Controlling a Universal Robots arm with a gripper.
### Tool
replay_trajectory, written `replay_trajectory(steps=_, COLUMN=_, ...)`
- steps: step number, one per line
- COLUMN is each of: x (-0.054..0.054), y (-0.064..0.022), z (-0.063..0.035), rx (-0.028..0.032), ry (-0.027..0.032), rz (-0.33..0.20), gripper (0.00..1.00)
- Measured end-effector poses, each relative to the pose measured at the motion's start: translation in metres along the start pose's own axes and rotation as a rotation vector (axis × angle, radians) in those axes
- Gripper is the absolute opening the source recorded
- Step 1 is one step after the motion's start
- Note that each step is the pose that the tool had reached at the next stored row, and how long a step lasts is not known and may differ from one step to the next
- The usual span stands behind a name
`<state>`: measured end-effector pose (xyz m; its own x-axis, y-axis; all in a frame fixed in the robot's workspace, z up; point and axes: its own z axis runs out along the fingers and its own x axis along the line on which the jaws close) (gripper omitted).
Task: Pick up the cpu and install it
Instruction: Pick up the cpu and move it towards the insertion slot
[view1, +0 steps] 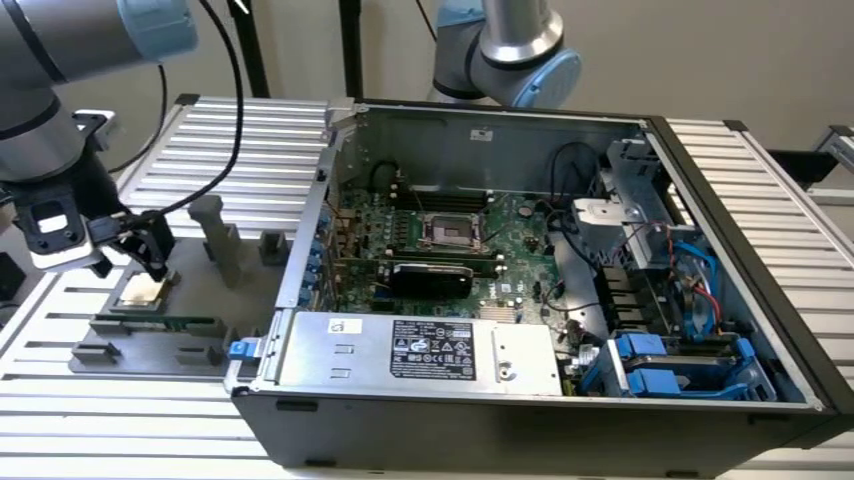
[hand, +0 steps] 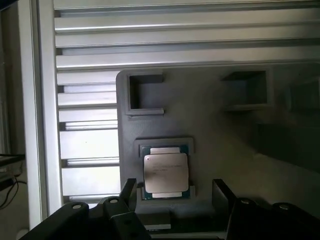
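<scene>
Two fingers (hand: 129, 192) of pincer (hand: 175, 196) seen spread wide apart, nothing clamped. Cpu (hand: 166, 172) spotted directly below pincer, flanked by both fingers, small gap seen on each side. Chip laid flat, silver top up, seated in square recess of grey fixture tray (hand: 215, 125). Just in front of cpu, long green memory stick (view1: 167, 324) seen lying on same tray. Slatted metal table (view1: 134, 420) noted beneath tray. Well apart from pincer, open computer case (view1: 534, 410) seen, dark square socket (view1: 447, 232) exposed on motherboard inside.

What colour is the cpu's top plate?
Silvery-grey cpu with a green rim; clearest in the wrist view.
</scene>
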<state>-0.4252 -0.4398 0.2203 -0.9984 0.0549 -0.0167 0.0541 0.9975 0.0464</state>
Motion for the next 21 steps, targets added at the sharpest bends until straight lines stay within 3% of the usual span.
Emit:
replay_trajectory(steps=14, x=0.002, y=0.0012, z=0.0253, rx=0.0, ry=0.0001, rz=0.0, gripper=0.71)
replay_trajectory(steps=21, x=0.002, y=0.0028, z=0.0312, rx=0.0001, ry=0.0015, rz=0.0, gripper=0.71)
